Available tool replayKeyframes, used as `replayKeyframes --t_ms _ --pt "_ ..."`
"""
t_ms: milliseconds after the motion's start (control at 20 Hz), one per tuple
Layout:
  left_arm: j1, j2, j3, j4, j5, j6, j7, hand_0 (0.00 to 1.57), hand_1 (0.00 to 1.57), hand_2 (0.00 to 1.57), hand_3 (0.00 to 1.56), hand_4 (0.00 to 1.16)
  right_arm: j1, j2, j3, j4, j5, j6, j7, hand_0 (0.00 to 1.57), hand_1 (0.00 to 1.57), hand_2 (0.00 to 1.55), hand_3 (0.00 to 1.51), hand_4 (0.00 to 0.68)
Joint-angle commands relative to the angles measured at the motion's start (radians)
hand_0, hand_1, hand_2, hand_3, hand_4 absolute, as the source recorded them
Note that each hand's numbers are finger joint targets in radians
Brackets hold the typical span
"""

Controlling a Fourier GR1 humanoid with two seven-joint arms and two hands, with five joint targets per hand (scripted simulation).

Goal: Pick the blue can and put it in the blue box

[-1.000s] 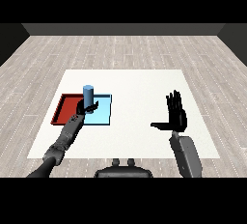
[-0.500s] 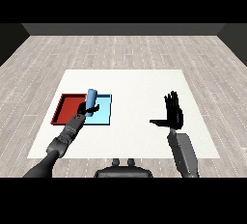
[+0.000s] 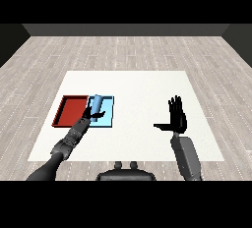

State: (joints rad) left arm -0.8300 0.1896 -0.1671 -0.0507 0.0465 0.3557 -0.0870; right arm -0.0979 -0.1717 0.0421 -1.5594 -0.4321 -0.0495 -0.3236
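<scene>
Blue can (image 3: 96,103) over the light blue tray (image 3: 107,111), at about ten o'clock from the table's middle, held by the left hand (image 3: 90,118) with fingers and thumb curled round its lower part. Long axis tilted, no more upright: top end leaning toward one o'clock, away from the robot and slightly right, bottom end down toward seven o'clock, at the hand. Whether touching the tray floor or just above it, impossible to tell from the head view. Left forearm (image 3: 69,141) running in from seven o'clock, crossing the near edge of the trays. Red tray (image 3: 72,110) lying just beside the light blue one, touching it along one side, at nine o'clock of it. Right hand (image 3: 176,120) well apart from both trays, at about four o'clock from the table's middle, raised above the white table (image 3: 138,89), fingers straight and pointing up toward twelve o'clock, thumb stuck out sideways toward nine o'clock, holding nothing. Right forearm (image 3: 186,156) rising from five o'clock under it.
</scene>
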Motion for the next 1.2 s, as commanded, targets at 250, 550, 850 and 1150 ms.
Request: replayKeyframes --t_ms 250,550,850,1150 --pt "0.031 0.029 0.007 0.028 -0.016 0.064 0.018 0.0 0.0 0.0 0.0 0.0 -0.003 0.023 -0.007 -0.053 -0.021 -0.012 0.038 0.0 0.0 0.0 0.0 0.0" --pt "0.072 0.001 0.137 -0.162 0.099 0.33 -0.252 0.0 0.0 0.0 0.0 0.0 -0.001 0.033 0.002 -0.013 -0.007 0.029 -0.024 0.0 0.0 0.0 0.0 0.0" --pt "0.172 -0.024 0.158 -0.418 0.135 0.162 -0.579 0.0 0.0 0.0 0.0 0.0 0.006 0.02 -0.008 -0.037 -0.025 0.03 0.017 0.0 0.0 0.0 0.0 0.0" --pt "0.366 -0.073 0.1 -0.713 0.169 -0.012 -0.714 0.0 0.0 0.0 0.0 0.0 0.064 -0.01 0.005 -0.074 0.01 0.032 0.027 0.0 0.0 0.0 0.0 0.0"
